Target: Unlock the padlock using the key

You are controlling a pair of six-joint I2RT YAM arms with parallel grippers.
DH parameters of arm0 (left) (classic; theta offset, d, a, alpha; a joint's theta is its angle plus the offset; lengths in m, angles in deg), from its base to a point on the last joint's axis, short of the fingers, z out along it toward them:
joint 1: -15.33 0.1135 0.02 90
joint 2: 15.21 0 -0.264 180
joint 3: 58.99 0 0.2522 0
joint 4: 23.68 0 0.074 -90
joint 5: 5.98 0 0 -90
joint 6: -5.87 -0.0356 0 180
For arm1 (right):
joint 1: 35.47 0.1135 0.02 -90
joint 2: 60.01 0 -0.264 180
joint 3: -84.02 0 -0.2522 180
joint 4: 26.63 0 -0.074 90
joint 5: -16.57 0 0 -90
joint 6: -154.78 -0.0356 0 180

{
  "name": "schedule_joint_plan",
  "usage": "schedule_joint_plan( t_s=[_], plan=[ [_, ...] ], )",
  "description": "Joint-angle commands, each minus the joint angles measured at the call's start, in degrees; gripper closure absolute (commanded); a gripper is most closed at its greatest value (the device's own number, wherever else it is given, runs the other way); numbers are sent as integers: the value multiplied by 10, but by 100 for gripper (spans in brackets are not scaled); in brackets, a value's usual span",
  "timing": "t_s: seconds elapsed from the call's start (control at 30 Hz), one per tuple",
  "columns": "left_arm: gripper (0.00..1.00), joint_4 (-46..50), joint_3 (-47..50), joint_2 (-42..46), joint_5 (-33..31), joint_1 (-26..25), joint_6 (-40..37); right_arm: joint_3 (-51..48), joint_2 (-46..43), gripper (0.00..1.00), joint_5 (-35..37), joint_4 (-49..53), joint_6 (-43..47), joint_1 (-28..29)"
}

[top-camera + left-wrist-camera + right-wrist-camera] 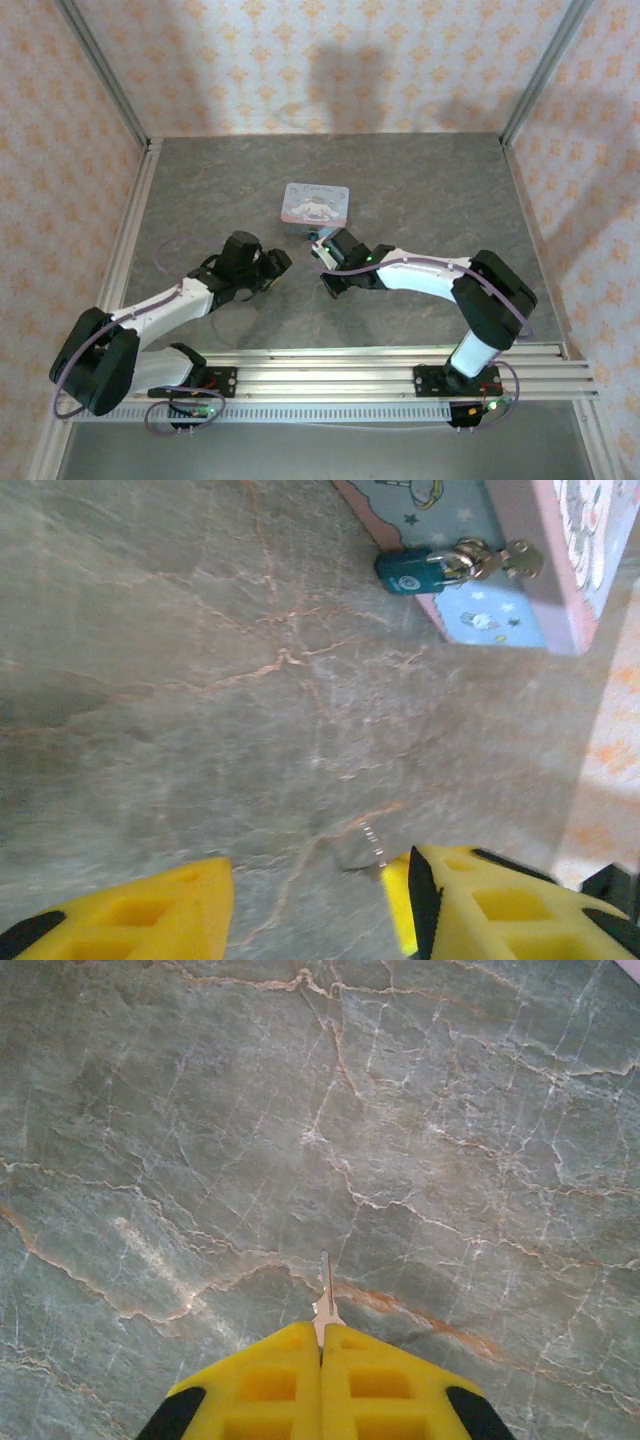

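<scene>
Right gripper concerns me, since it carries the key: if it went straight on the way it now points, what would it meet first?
Most likely the bare table: the right gripper, jaws shut on the key, aims the tip at open marble. How far off is unclear.

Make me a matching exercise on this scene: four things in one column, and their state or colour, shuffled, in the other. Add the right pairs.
Column one:
1. padlock
2. key
3. left end effector
4. tin

Column two:
A. pastel blue and pink
B. open above the bare table
C. hooked on the tin's latch
D. pinched in the shut right end effector

Pairs: 1-C, 2-D, 3-B, 4-A.
</scene>
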Motion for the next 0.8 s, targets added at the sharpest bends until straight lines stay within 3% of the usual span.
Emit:
schedule_joint_plan(
  t_s=[0.0,0.5,0.77],
  plan=[
    [51,-98,12,-23,-50,-17,108,-12,-23,100,5,-27,-25,4],
    [60,-321,-8,-192,-11,-64,239,-51,-63,100,17,-69,-58,4],
    [61,-386,-20,-247,13,-78,281,-58,-73,100,18,-83,-77,3]
  ],
)
